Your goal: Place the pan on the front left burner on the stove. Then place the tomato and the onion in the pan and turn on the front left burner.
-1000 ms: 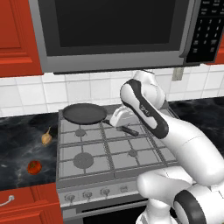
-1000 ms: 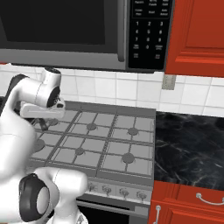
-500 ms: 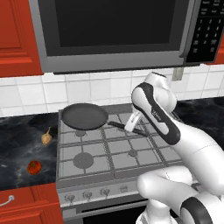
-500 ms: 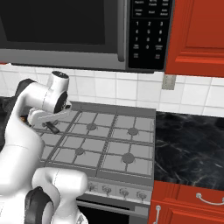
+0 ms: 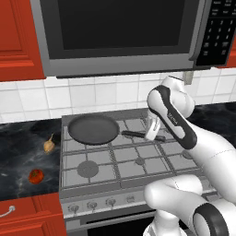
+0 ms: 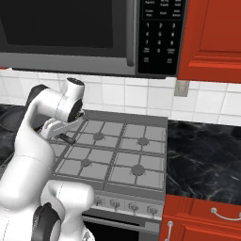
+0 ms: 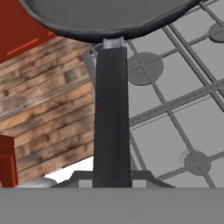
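Left base view: gripper [image 5: 152, 133] clamped on the handle of the pan [image 5: 93, 128], carrying it over the stove [image 5: 138, 161]; front left burner [image 5: 87, 169] lies toward 6 o'clock of it.

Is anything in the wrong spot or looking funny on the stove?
The pan isn't on the big front left burner; it sits over the back left of the stove, held by its handle in the tool. The tomato and onion wait on the counter.
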You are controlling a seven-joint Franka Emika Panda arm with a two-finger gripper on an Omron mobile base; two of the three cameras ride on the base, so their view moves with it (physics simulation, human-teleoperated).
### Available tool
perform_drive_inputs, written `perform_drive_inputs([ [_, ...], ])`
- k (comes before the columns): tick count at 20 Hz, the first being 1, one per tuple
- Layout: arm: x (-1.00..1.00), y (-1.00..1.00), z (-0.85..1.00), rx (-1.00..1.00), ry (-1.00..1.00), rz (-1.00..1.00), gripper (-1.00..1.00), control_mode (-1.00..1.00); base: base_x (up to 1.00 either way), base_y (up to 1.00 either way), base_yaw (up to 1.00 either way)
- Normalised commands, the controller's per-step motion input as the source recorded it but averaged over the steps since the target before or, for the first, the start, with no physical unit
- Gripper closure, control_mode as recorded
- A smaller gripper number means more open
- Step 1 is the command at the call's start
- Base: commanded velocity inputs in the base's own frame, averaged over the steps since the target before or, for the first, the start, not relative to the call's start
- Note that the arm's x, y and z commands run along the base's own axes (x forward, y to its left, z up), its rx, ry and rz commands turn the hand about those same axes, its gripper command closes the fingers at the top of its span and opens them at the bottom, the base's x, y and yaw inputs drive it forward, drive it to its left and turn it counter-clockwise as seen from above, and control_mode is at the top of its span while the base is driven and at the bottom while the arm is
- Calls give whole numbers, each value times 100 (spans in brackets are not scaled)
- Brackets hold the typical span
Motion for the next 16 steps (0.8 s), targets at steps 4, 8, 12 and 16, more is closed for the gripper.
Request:
perform_drive_inputs([
  [4, 0, -1, -14, 0, 0, 0, 100, -100, 0, 0, 0],
  [8, 0, 0, -21, 0, 0, 0, 100, -100, 0, 0, 0],
  [12, 0, 0, -19, 0, 0, 0, 100, -100, 0, 0, 0],
  [16, 0, 0, -23, 0, 0, 0, 100, -100, 0, 0, 0],
])
